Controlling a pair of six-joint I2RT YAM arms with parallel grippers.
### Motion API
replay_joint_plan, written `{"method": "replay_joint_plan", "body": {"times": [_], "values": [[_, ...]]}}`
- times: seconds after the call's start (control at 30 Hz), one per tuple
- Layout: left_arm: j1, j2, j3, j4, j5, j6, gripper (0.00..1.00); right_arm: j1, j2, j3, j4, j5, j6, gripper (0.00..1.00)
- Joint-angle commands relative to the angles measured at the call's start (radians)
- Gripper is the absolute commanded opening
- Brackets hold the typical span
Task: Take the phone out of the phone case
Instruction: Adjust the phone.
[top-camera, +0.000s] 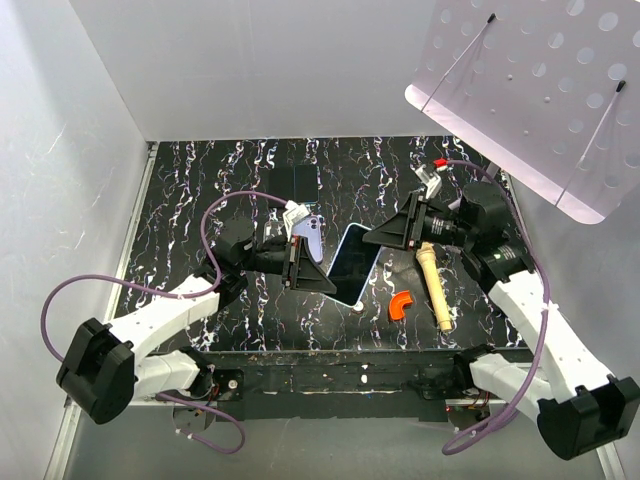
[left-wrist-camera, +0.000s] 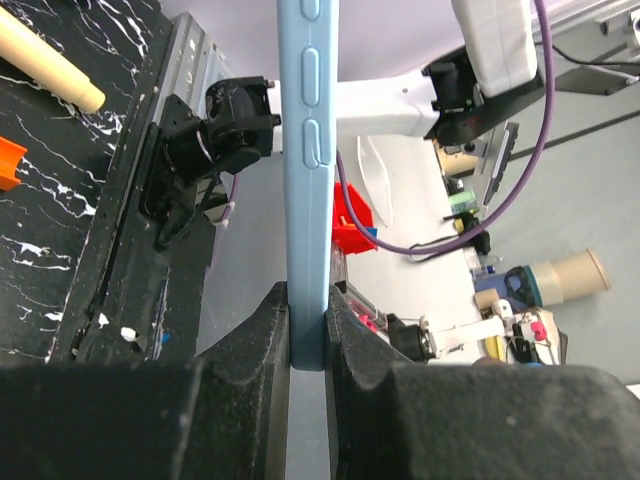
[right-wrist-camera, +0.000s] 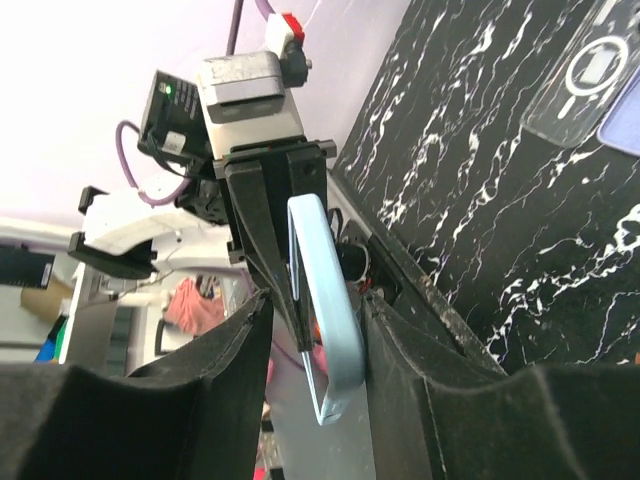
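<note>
Phone case (left-wrist-camera: 305, 150), pale blue, hangs edge-on in the air above the desk (top-camera: 200, 180). Its rim is pinched tight between the fingers of the left pincer (left-wrist-camera: 307, 330). The right pincer (right-wrist-camera: 318, 340) straddles the opposite corner with its jaws parted and a gap on one side, so it holds nothing. Whether the phone sits inside is hard to tell. The left hold is narrow, so a push or peel from the right pincer could pivot the case out and drop it. Clamping case and phone together would lock them.
</note>
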Motion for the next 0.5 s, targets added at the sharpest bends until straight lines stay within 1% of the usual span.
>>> {"method": "replay_joint_plan", "body": {"times": [0.0,0.03,0.07,0.1,0.13,0.17,0.3,0.47], "values": [[-0.006,-0.06,0.081,-0.135,0.061,0.157,0.0,-0.005,0.055,0.077,-0.051,-0.205,-0.07,0.45],[-0.006,-0.062,0.089,-0.16,0.065,0.177,0.0,-0.005,0.066,0.078,-0.053,-0.228,-0.075,0.42],[-0.004,-0.059,0.092,-0.171,0.07,0.186,0.0,-0.006,0.073,0.08,-0.054,-0.245,-0.081,0.36],[-0.006,-0.055,0.097,-0.177,0.074,0.189,0.0,-0.005,0.076,0.081,-0.054,-0.255,-0.081,0.31],[-0.007,-0.054,0.098,-0.18,0.07,0.192,0.0,-0.003,0.08,0.081,-0.054,-0.269,-0.085,0.31],[-0.006,-0.054,0.098,-0.182,0.065,0.189,0.0,-0.003,0.08,0.077,-0.053,-0.283,-0.09,0.31],[-0.004,-0.045,0.088,-0.098,0.07,0.128,0.0,-0.003,0.075,0.058,-0.054,-0.283,-0.096,0.36],[-0.006,-0.031,0.097,-0.073,0.067,0.109,0.0,-0.002,0.084,0.025,0.014,-0.303,-0.053,0.36]]}}
